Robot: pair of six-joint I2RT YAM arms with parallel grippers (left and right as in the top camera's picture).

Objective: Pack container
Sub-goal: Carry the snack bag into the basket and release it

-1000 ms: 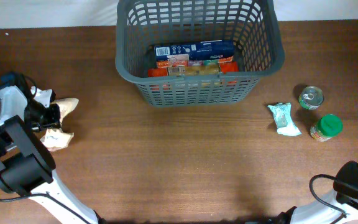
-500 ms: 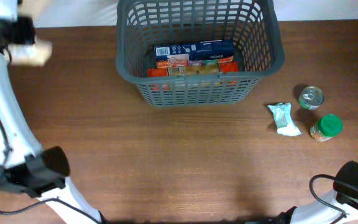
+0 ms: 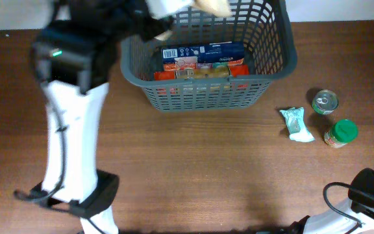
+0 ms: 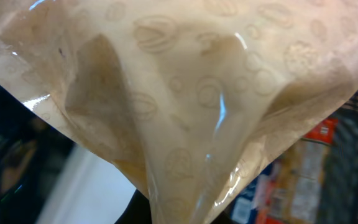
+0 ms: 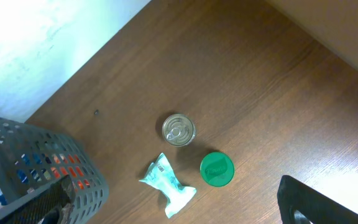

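The container, a large dark grey slotted basket [image 3: 291, 45], stands at the back of the table and also shows in the right wrist view [image 5: 42, 149]. It holds a blue box [image 3: 203, 52] and orange packs. My left gripper [image 3: 153, 13] is shut on a beige plastic bag [image 3: 203, 5] and holds it above the basket's back rim. The bag fills the left wrist view [image 4: 185, 81], hiding the fingers. My right gripper [image 5: 179, 211] is open and empty, high above the table's right side.
To the right of the basket lie a small metal can [image 3: 324, 102], a green-lidded jar [image 3: 341, 132] and a crumpled pale green packet [image 3: 297, 123]. The right wrist view shows them too: the can [image 5: 178, 129], the jar [image 5: 217, 168] and the packet [image 5: 168, 185].
My left arm has lifted the beige bag from the table's left side and swung it up and right to above the basket. The right arm has not moved.
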